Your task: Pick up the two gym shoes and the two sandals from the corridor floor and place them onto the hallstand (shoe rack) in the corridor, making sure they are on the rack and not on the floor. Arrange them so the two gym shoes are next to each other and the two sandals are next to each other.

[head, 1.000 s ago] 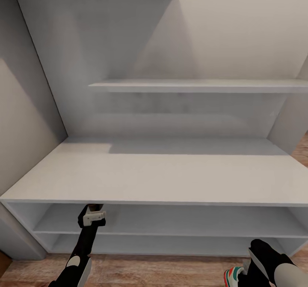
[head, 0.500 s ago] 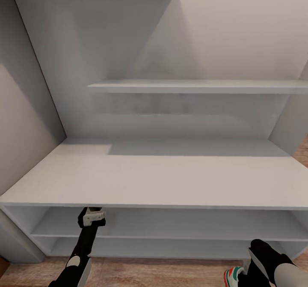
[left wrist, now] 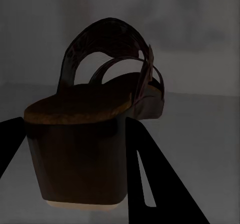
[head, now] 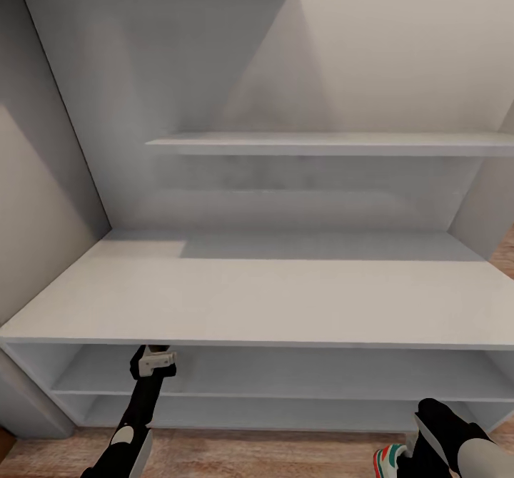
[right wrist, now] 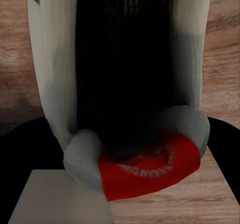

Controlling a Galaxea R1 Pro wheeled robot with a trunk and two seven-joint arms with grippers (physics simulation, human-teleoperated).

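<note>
Hallstand fills my head view, its low shelves bare. Below it I see corridor floor. My right gripper has its jaws closed on a gym shoe above the floor. My left gripper holds a sandal at the upper low shelf's front edge.

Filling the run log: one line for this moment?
left gripper: shut on sandal, at hallstand upper low shelf | right gripper: shut on gym shoe, above floor

Gym shoe cut by frame edge
</note>
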